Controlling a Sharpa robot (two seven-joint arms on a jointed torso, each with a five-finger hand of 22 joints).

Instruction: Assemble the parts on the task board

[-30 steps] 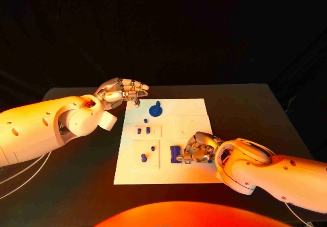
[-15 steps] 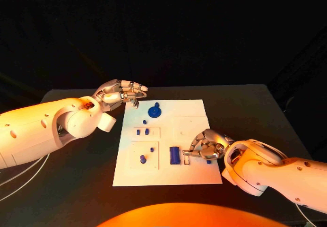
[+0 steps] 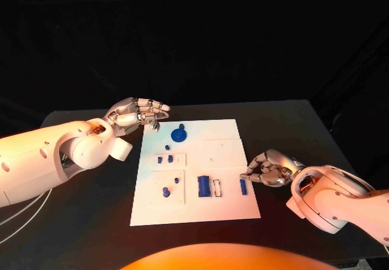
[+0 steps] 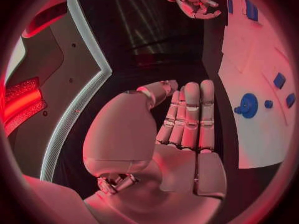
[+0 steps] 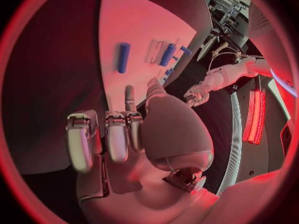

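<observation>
Both hands hold nothing: the right hand (image 3: 270, 169) curled beside the white board (image 3: 229, 154), the left hand (image 3: 138, 114) half-curled at its far corner.

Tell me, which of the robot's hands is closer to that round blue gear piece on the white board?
Left. The left hand hovers just off the task board's far left corner, close beside the blue gear. The right hand sits off the board's right edge, nearer the robot.

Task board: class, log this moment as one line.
left hand: off board, holds nothing | right hand: holds nothing, at board's right edge | rod: lying on board
</observation>
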